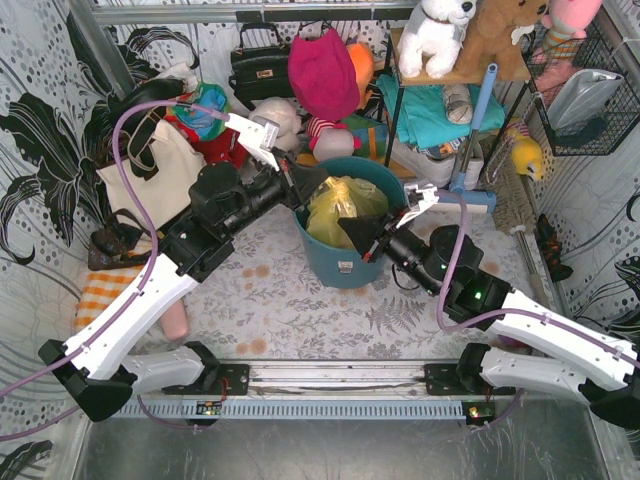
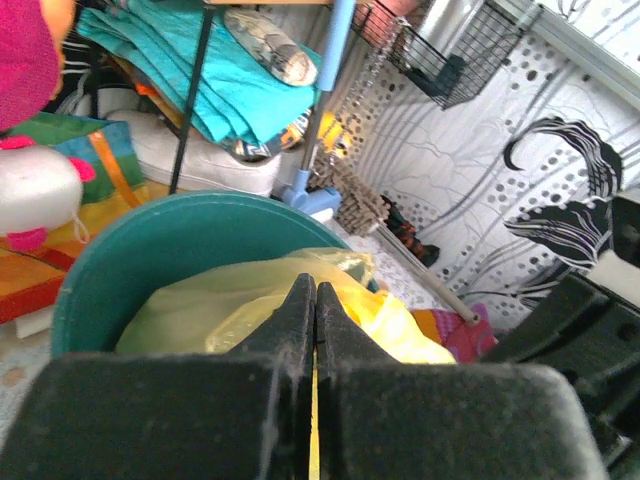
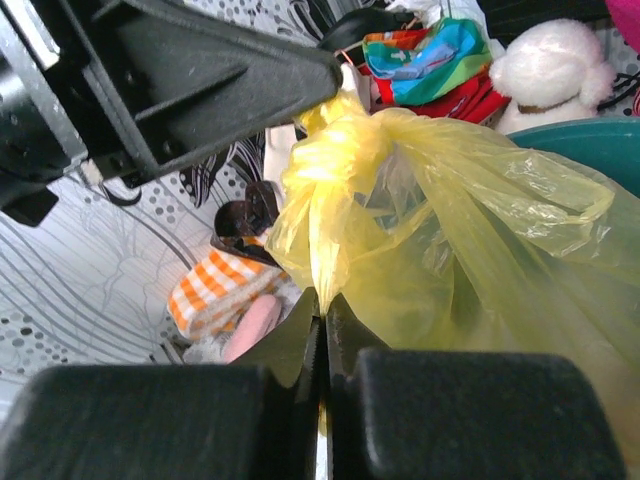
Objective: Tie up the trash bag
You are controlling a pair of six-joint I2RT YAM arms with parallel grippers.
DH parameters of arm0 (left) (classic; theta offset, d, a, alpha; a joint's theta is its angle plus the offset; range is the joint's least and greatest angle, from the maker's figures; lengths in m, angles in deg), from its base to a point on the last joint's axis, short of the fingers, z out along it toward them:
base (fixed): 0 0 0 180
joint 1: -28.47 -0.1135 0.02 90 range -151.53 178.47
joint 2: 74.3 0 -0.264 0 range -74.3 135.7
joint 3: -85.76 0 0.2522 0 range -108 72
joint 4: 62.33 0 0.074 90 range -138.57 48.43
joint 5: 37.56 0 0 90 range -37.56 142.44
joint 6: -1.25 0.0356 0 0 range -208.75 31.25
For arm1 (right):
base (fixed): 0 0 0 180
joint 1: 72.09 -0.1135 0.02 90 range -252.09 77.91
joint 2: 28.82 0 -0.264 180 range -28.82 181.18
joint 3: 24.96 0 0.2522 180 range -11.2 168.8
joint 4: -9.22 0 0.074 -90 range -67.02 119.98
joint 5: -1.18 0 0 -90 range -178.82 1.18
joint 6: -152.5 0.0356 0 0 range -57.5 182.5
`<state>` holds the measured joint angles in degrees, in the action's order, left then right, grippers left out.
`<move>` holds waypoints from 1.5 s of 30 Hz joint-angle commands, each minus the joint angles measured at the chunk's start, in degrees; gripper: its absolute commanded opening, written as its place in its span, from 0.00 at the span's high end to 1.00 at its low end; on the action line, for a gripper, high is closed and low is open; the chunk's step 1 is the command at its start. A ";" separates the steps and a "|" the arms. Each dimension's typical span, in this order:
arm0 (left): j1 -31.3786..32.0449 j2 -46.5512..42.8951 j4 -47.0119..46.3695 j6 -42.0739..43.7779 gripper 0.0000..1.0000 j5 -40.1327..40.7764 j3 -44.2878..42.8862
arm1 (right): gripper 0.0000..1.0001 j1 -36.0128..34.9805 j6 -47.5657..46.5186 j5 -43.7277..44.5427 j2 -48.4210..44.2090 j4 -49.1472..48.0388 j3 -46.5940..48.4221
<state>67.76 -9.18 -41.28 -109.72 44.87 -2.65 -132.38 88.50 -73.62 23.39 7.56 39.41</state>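
My left tool pinches the thin translucent yellow-green plastic trash bag just above its bunched neck; my right tool clamps a strand just below the neck. The bag sits in the round teal plastic bin, with a white plush toy just behind.

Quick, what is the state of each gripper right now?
Left gripper: closed, pinching a thin fold of the trash bag.
Right gripper: closed on a hanging strand of the same bag.
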 commanded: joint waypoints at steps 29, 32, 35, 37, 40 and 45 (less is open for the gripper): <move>-0.09 15.00 13.30 5.62 1.00 32.61 -15.82 | 1.00 0.02 2.46 -9.29 -7.24 27.56 3.79; -0.09 13.84 11.20 5.08 1.00 29.33 -15.36 | 1.00 0.02 1.69 -10.21 -7.07 25.77 4.10; -0.16 12.20 9.35 3.78 0.88 25.81 -14.35 | 0.92 -0.01 0.67 -9.55 -7.69 23.57 3.49; -0.09 11.52 9.34 2.90 0.72 24.37 -14.32 | 0.65 0.04 -0.34 -8.59 -8.17 22.70 3.34; -0.10 10.54 9.67 1.74 0.54 22.73 -14.26 | 0.50 0.00 -2.88 -7.49 -8.89 21.62 3.28; -0.09 6.13 7.53 -0.26 0.42 23.09 -10.80 | 0.42 0.00 -6.55 -5.62 -10.61 18.55 2.26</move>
<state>67.80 0.96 -28.88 -107.77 68.60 -15.24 -132.38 86.11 -81.47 14.73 31.47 42.77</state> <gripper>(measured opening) 0.557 0.556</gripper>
